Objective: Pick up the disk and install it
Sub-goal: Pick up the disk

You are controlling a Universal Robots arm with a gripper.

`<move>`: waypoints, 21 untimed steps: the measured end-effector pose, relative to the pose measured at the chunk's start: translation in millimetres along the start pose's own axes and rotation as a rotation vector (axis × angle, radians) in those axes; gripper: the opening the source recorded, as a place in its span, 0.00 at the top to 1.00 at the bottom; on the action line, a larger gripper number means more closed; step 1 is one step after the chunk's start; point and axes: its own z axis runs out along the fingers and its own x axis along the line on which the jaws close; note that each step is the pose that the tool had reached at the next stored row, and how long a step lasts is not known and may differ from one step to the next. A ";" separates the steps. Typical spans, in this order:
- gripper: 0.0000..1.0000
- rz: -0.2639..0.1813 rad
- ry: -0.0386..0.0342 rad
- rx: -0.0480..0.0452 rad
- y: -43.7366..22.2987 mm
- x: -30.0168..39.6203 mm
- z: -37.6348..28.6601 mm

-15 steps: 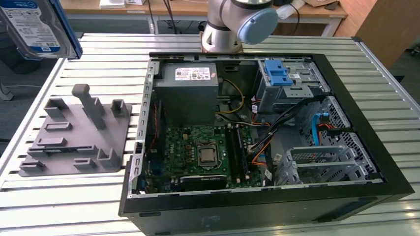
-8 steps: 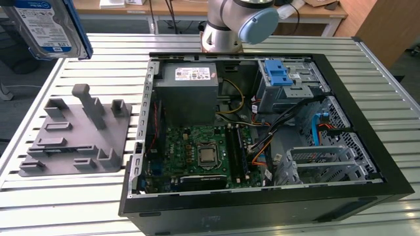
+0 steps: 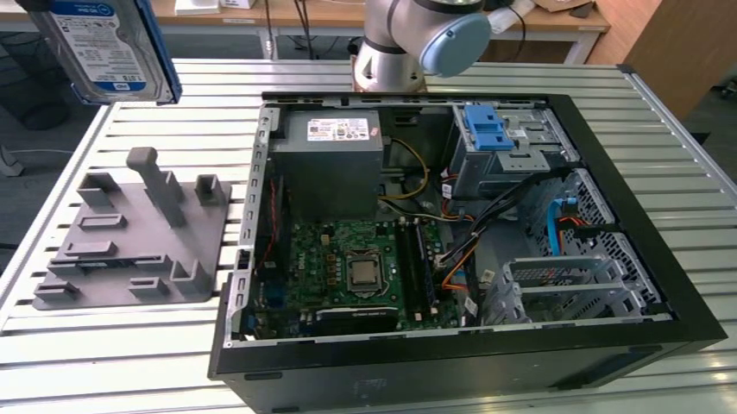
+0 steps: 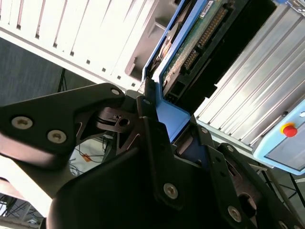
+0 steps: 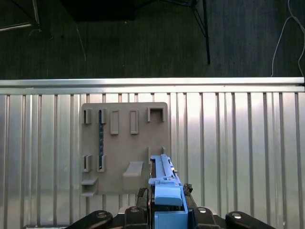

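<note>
Right, exterior view first: the disk point(image 3: 110, 47) hangs high at the exterior view's left, lifted well clear of the grey fixture point(image 3: 127, 250) on the tabletop point(image 3: 138, 345). Beside the fixture lies the open computer case point(image 3: 461, 366), its drive cage point(image 3: 507, 147) at the near right corner. Cables point(image 3: 495, 216) and the power supply point(image 3: 328, 164) crowd the far side. On to the second wrist view: the tool point(image 4: 174, 124) is clamped on the disk's blue rail, probably so the body stays free for sliding in. In the first wrist view, the disk shows edge-on in that grip, with the fixture on the tabletop beneath it.
</note>
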 end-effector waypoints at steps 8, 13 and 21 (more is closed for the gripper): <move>0.63 0.000 0.0001 -0.0019 -21.4 -0.5 -0.6; 0.63 0.000 0.0001 -0.0033 -33.9 -0.9 -1.0; 0.63 0.000 0.0001 -0.0045 -49.3 -1.3 -1.4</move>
